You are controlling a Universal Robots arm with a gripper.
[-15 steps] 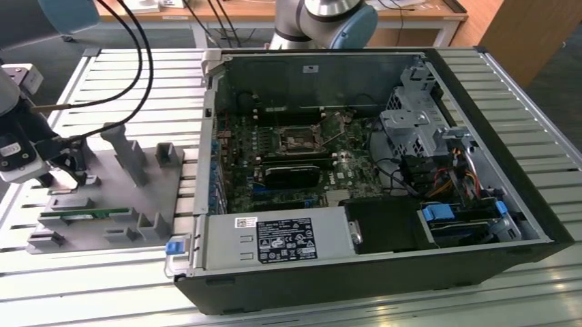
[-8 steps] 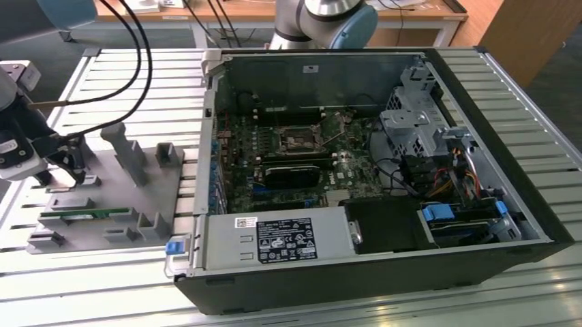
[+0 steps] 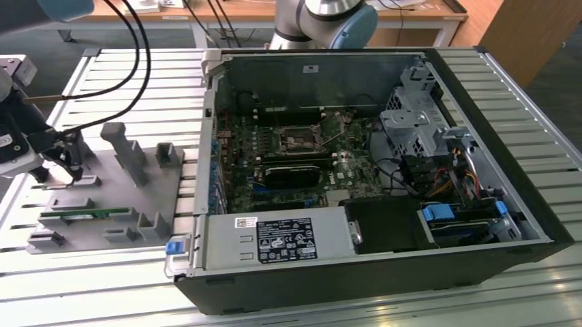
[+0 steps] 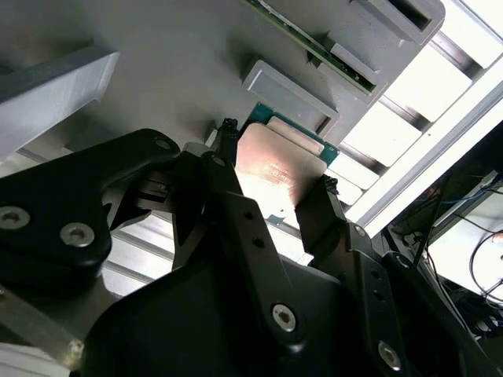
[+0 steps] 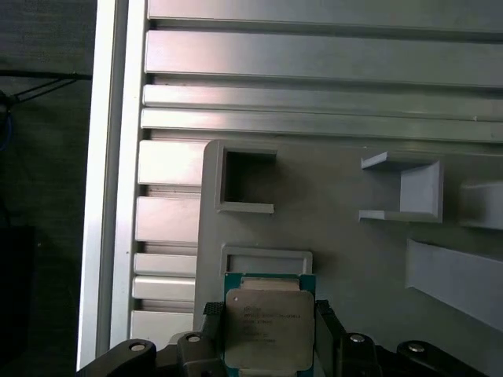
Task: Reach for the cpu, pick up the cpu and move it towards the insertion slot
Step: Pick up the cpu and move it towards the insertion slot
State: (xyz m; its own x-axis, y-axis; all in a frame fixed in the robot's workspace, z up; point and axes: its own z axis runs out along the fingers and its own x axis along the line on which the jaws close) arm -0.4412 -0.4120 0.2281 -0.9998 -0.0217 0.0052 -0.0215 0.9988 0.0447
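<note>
Pincer [image 4: 278, 155] around cpu [image 4: 271, 174], over grey fixture [image 4: 173, 55]

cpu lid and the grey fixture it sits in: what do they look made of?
cpu: the lid looks like metal with a satin silver finish, and takes a soft glare patch in the second wrist view. The green edge beneath suggests circuit board.
fixture: matte, even grey with blocky walls and no glare in the first wrist view. Probably plastic.
</note>
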